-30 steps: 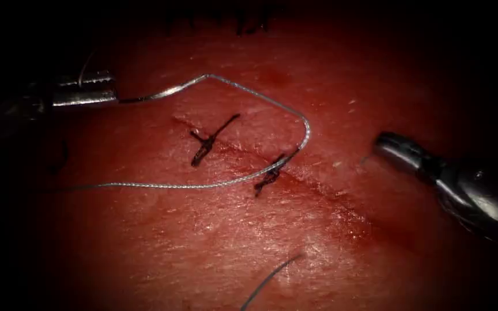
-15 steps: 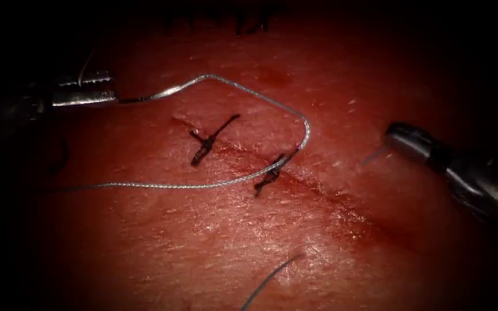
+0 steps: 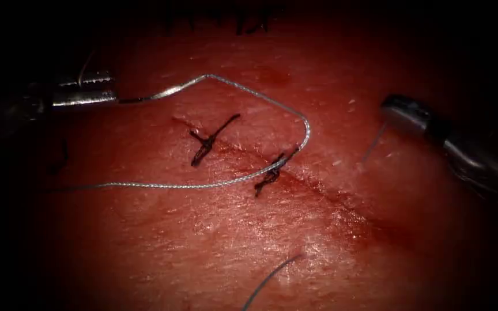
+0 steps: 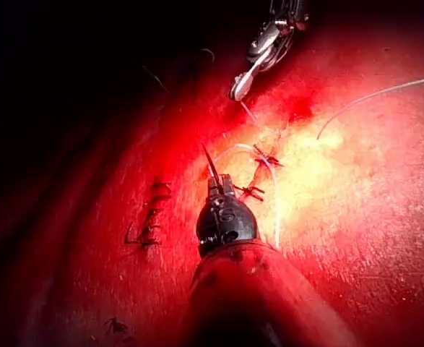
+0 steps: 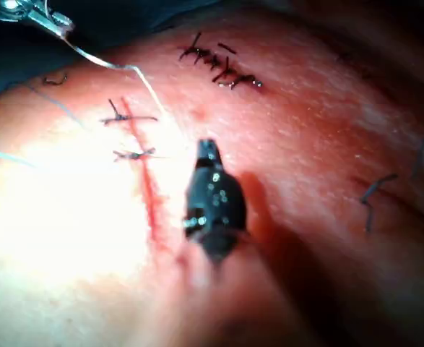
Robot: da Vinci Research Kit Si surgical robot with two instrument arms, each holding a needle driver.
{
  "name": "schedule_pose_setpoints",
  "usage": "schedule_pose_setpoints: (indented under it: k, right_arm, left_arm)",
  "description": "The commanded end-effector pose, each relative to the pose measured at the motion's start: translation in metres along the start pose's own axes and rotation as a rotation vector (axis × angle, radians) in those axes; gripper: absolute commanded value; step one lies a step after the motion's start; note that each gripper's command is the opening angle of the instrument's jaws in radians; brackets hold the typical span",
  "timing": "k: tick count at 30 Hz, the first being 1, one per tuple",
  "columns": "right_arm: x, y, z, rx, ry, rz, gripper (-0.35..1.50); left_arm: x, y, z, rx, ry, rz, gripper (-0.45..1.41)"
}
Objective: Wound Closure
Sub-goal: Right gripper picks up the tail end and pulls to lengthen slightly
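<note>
Where my left hand grips: my left hand (image 3: pixel 112 92) (image 4: pixel 221 186) sits at the far left of the endoscope view, jaws closed on the needle (image 3: pixel 157 94).
Needle: clear of the tissue (image 3: pixel 203 242), left of the cut (image 3: pixel 329 193). I hold it back from its swaged end. That smooth end runs out of the jaws toward the cut, and a thin point shows on the far side of the jaws.
Thread: the thread (image 3: pixel 272 103) leaves the needle's end and arcs over the cut. It passes over the lower stitch (image 3: pixel 272 170), then runs back in a long line to the left across the tissue.
Right hand: my right hand (image 3: pixel 388 109) (image 5: pixel 208 148) (image 4: pixel 240 88) hangs above the tissue right of the cut, well apart from the needle. Its jaws are pressed together on a fine strand (image 3: pixel 373 144) that slants from the tip down to the tissue.
Cut: it crosses the tissue on a diagonal with two dark stitches over it, the upper stitch (image 3: pixel 208 141) nearer my left hand. Past the lower stitch it lies unstitched and edged with red fluid (image 3: pixel 355 227).
Loose end: a dark cut end of thread (image 3: pixel 269 279) lies on the near tissue.
</note>
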Motion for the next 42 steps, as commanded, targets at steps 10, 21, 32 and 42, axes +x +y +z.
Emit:
schedule_pose_setpoints:
  k: [10, 21, 32, 42]
  right_arm:
    - [0.0004, -0.0004, 0.0006, 0.003, -0.003, 0.008, -0.35]
    - [0.0008, 0.0000, 0.0006, 0.044, 0.026, 0.012, 0.96]
    - [0.0016, 0.0000, 0.0003, 0.047, 0.056, 0.028, 1.25]
    - [0.0026, 0.0003, 0.0002, 0.039, 0.081, -0.026, 1.48]
  left_arm:
    - [0.0000, -0.0001, 0.0011, 0.003, 0.003, 0.011, -0.45]
    - [-0.0013, -0.0024, 0.0021, 0.126, 0.054, 0.021, -0.45]
    - [-0.0031, -0.0047, 0.0032, 0.278, 0.110, 0.039, -0.35]
    - [-0.0049, -0.0040, 0.0047, 0.300, 0.016, -0.073, 1.25]
